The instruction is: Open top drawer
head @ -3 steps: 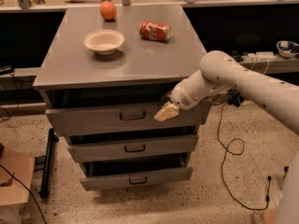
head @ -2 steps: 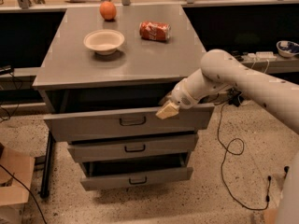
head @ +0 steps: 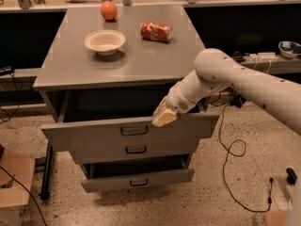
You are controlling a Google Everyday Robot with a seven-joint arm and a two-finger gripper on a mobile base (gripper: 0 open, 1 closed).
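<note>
The top drawer is the widest grey metal drawer, with a small dark loop handle at its centre. It stands pulled well out from the cabinet, with a dark gap behind its front. My gripper reaches in from the right on a white arm and sits at the drawer front's upper edge, right of the handle.
Two narrower drawers sit below, partly pulled out. On the cabinet top are a white bowl, an orange and a red can lying on its side. Black cables trail over the floor at right. A cardboard box sits at left.
The top drawer has slid out further toward the camera, and my gripper has moved forward with it.
</note>
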